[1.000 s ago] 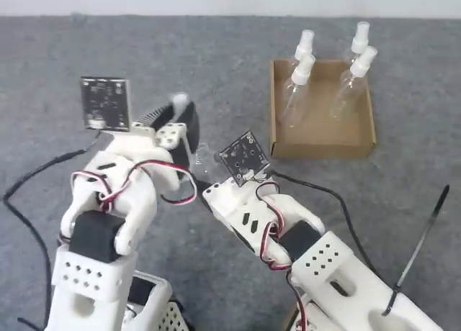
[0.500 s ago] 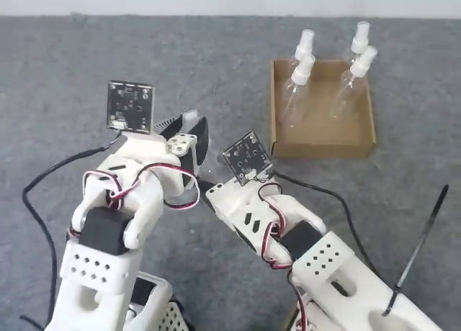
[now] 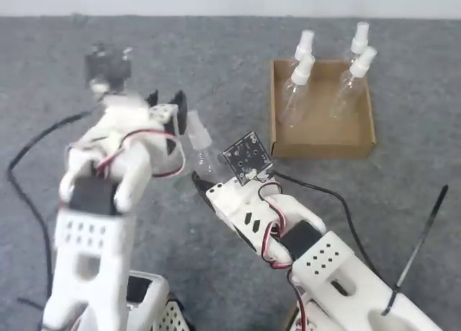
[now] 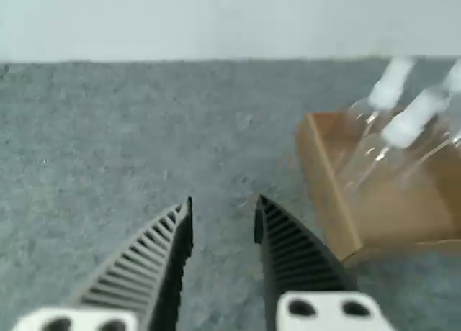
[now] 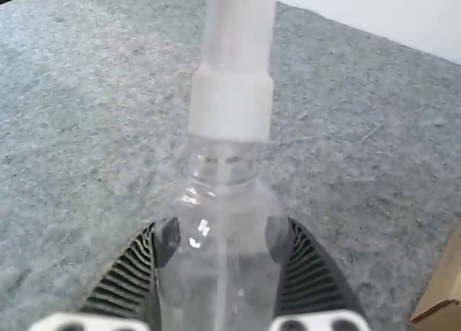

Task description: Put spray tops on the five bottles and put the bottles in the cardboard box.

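Right gripper [image 5: 220, 234] clamps ribbed black jaws on the clear plastic bottle [image 5: 216, 194], white spray top [image 5: 232, 93] fitted, above the fuzzy grey mat [image 3: 216, 50]. Left gripper [image 4: 222, 210] gapes empty (serrated fingers apart), and the cardboard box [image 3: 322, 150] nearby holds four capped bottles [image 3: 294, 93].

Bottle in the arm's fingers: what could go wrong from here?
The right gripper pinches the clear bottle by its smooth body, so it might slip or tip during carrying. The cardboard box holds four leaning bottles; the fifth could knock them or catch the wall. The left gripper hangs open close to the spray top and might bump it.
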